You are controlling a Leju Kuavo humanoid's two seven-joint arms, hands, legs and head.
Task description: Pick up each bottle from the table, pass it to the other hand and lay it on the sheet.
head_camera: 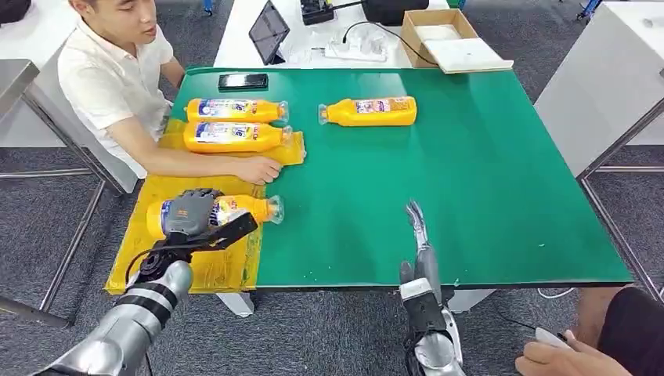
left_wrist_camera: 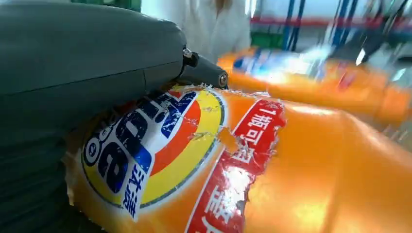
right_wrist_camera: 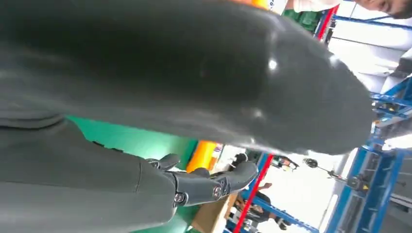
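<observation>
While gripped, bottle over sheet

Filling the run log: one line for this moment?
left hand grips bottle over yellow sheet | right hand open, empty

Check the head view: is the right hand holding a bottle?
No. The right hand is over the green table with straight fingers and nothing in it; the left hand grips a bottle.

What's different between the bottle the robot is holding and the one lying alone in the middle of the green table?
The held bottle is gripped by the left hand; the lone bottle is untouched. The held bottle is over the yellow sheet; the lone one lies on the bare green table. Their caps point opposite ways: the held bottle's towards the table's middle, the lone one's towards the sheet. Both are orange, labelled, lying sideways.
</observation>
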